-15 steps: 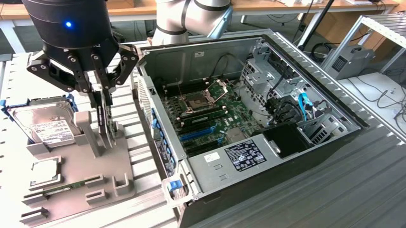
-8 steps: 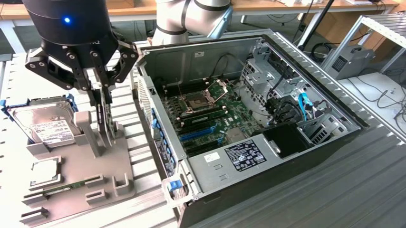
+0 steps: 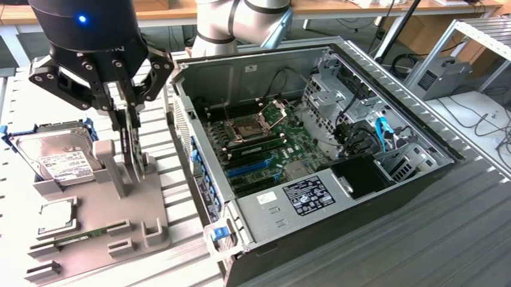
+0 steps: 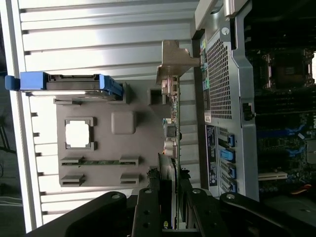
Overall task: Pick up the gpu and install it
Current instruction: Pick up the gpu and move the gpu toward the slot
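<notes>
gripper [image 4: 172, 174] first: fingers run down either side of the gpu [image 4: 171, 123] and pinch it near its upper edge, one finger on each face. the card stands upright on its long edge. i see it edge-on from the wrist view, with the pale metal bracket [image 4: 175, 61] at the end away from me. can't tell if its lower edge sits in the slot of the grey holder tray [image 3: 96, 203] or hangs just clear of it.

pose: wrist points straight down. black gripper body with a blue light [image 3: 81, 19] hangs over the tray, on the exterior view's left of the pc case [image 3: 335, 245].

rest of the tray:
- hard drive [image 3: 60, 158] in a blue caddy, leaning in its slot just beside the gpu
- square cpu [image 4: 78, 133] flat in its pocket
- narrow green memory stick [image 4: 100, 162] lying between its clips

beyond that, the pc case lies on its side with the panel off and the motherboard [image 3: 271, 143] facing up. the cpu socket [image 3: 243, 128], blue slots [image 3: 251, 167] and a labelled power supply [image 3: 307, 194] are all visible. furthest back, my arm's pale links [image 3: 231, 24] rise behind the case.
</notes>
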Controlling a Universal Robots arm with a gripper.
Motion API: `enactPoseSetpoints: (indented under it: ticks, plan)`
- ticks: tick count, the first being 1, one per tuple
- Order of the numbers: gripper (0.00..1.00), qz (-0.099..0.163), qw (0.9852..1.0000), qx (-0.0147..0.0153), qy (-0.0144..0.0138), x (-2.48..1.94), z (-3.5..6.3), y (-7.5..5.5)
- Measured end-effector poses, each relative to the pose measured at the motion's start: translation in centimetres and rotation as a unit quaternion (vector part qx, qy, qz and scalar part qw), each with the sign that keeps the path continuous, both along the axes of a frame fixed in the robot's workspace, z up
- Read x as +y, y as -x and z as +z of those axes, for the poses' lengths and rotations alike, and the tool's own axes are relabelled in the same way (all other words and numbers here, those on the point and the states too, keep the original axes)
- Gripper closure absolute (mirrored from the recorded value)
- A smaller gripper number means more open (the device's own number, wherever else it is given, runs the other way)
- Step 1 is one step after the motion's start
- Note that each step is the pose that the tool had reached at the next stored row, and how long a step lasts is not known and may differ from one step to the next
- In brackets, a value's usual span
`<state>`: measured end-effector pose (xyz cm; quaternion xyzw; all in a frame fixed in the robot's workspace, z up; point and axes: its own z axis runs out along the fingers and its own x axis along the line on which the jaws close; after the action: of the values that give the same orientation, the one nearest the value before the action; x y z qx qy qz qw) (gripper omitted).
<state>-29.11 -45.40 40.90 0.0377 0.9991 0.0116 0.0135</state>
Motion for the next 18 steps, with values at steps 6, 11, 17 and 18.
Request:
enactPoseSetpoints:
  ticks: [6,11,17,18]
  plan:
    - [0.74,0.0,1.0,0.0,0.0,0.0,0.39,0.0]
    - [0.74,0.0,1.0,0.0,0.0,0.0,0.71,0.0]
    - [0.74,0.0,1.0,0.0,0.0,0.0,1.22,0.0]
    - [0.74,0.0,1.0,0.0,0.0,0.0,1.29,0.0]
